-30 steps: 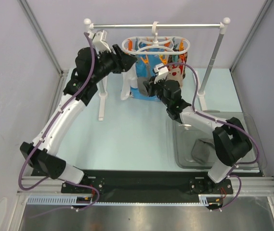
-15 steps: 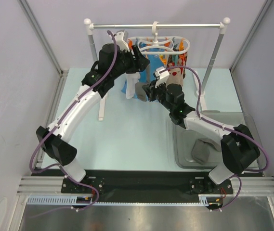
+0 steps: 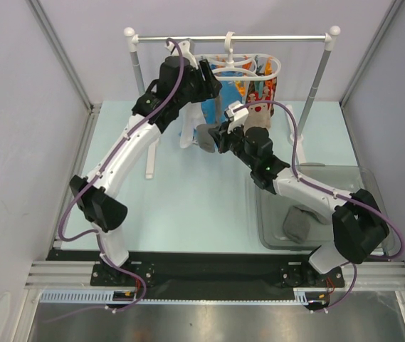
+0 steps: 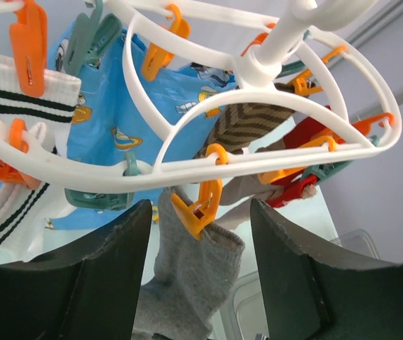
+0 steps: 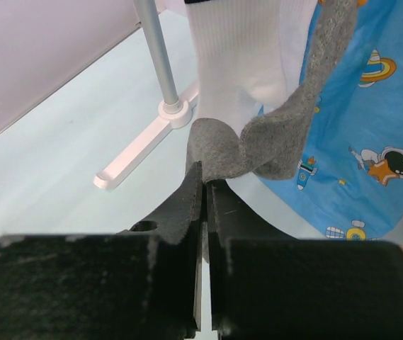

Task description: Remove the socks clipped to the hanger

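Right gripper (image 5: 205, 185) pressed together, pinching lower edge of grey sock (image 5: 286, 134). Left gripper (image 4: 198, 216) spread, jaws flanking orange clip (image 4: 202, 202) that pins the sock's top to white hanger (image 4: 81, 176).

Robotics lab test cell, not a home. Plain grey panel walls (image 3: 10, 142) on aluminium frame posts (image 3: 61, 55) box in a pale mint table (image 3: 188, 192). At the back stands a silver clothes rail (image 3: 188, 38) with a white plastic hanger (image 3: 230, 69) hooked on it. Well in front of the rail, a cabled left arm (image 3: 124, 164) and right arm (image 3: 309, 189) are bolted to a black base plate (image 3: 209, 265) on aluminium tracks (image 3: 60, 272).
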`<state>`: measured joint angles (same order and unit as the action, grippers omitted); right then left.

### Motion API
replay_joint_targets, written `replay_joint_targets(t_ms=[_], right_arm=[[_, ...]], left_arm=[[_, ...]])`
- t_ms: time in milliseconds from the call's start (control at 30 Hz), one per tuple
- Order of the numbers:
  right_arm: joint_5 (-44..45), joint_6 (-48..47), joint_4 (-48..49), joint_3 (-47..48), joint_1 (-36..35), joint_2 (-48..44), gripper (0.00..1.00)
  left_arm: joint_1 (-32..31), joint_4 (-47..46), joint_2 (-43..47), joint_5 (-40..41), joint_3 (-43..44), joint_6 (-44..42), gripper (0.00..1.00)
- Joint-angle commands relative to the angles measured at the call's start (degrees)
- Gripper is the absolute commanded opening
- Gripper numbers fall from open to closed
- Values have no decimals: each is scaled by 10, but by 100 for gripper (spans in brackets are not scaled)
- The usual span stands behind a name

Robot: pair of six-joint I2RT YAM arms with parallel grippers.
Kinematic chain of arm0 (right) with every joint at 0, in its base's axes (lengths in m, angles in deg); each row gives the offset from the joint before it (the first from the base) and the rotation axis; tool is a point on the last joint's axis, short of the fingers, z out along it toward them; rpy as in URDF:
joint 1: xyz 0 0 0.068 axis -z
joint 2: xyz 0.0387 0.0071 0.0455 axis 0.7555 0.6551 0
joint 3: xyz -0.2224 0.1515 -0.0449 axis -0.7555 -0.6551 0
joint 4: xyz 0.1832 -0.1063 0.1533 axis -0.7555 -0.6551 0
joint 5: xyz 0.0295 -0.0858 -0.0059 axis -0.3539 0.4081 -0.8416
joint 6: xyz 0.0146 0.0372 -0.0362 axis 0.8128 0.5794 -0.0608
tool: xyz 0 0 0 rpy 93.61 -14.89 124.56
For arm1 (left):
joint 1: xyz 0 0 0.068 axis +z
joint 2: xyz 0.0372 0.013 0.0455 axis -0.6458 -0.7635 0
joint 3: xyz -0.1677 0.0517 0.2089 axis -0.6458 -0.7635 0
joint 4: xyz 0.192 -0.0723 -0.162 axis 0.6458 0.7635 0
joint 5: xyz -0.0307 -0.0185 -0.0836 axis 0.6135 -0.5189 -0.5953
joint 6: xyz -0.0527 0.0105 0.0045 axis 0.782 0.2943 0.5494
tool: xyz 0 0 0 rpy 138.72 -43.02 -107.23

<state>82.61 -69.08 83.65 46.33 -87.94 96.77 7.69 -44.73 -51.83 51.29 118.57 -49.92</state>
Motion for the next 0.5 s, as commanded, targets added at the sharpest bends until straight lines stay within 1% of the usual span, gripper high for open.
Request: replay_joint_targets(t_ms=[0,133,267,467], right_arm=[[8,-14,18,3,-5,-24,0],[8,-16,20,4,-9,-24,0],[8,-18,21,2,-12,-23,0],[8,-21,22,0,-14,-25,0]], left_arm=[[-11,31,-11,45,56,-6,63],[-19,59,-24,78,84,-9,62],[-26,65,-27,91,88,-3,61],[-34,88,-48,111,117,-1,60]])
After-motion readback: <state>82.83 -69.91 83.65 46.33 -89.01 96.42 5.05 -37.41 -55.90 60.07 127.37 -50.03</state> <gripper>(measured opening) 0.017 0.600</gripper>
